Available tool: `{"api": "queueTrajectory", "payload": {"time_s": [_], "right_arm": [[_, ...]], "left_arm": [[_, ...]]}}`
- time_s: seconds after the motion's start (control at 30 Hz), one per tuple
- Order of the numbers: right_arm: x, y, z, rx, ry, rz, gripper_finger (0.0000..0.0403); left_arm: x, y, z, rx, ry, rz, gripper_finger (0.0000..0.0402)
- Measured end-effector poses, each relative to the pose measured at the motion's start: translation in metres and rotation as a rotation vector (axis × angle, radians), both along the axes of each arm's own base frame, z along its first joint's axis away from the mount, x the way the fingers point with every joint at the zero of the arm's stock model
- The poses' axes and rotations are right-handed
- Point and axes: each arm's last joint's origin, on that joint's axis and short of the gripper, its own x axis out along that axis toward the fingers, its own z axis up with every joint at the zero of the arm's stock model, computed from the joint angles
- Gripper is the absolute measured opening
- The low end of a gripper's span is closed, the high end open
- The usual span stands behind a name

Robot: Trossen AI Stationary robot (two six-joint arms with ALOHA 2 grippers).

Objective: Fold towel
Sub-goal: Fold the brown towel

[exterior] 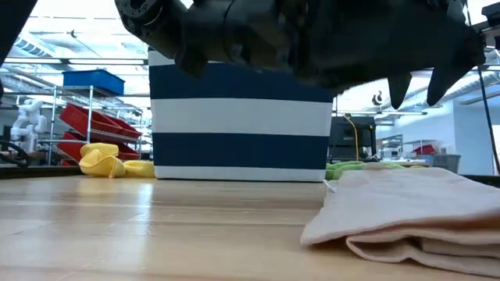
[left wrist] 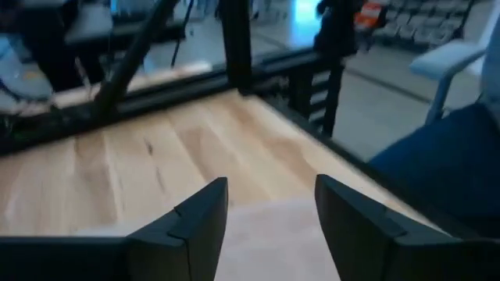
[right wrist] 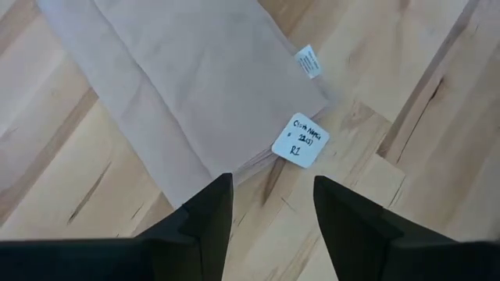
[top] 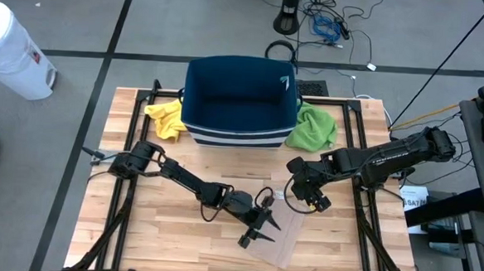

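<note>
A beige towel (top: 282, 235) lies folded in several layers on the wooden table, near its front edge; the low view shows the stacked folds (exterior: 414, 215). My left gripper (top: 254, 234) hovers open at the towel's left side, with the cloth (left wrist: 273, 238) below its fingers. My right gripper (top: 308, 202) stands open above the towel's far end (right wrist: 180, 86), pointing steeply down. Two white tags (right wrist: 300, 141) stick out at that end. Neither gripper has anything between its fingers.
A blue-and-white striped basket (top: 239, 102) stands at the table's far middle. A yellow cloth (top: 166, 119) lies left of it and a green cloth (top: 313, 127) right of it. Black frame rails (top: 126, 204) run along both table sides. Bare wood (top: 162, 239) lies front left.
</note>
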Motion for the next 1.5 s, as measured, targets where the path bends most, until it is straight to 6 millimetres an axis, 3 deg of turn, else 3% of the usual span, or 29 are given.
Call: {"api": "queueTrajectory", "payload": {"time_s": [0.27,0.63,0.83,1.2,1.5], "right_arm": [[-0.001,0.004,0.0,0.064,0.034,-0.059,0.0167],[-0.005,0.035,-0.004,0.189,0.08,-0.109,0.0167],[-0.003,0.055,-0.029,0.254,0.079,-0.142,0.0167],[-0.011,0.081,-0.075,0.376,0.123,-0.252,0.0167],[-0.015,0.099,-0.094,0.324,0.14,-0.314,0.0167]], "left_arm": [[-0.003,0.002,-0.012,0.028,0.131,-0.001,0.0204],[-0.01,0.008,-0.03,0.111,0.323,0.11,0.0204],[-0.011,0.018,-0.035,0.142,0.381,0.147,0.0204],[-0.011,0.016,-0.035,0.198,0.349,0.107,0.0204],[-0.011,0.015,-0.034,0.216,0.325,0.096,0.0204]]}}
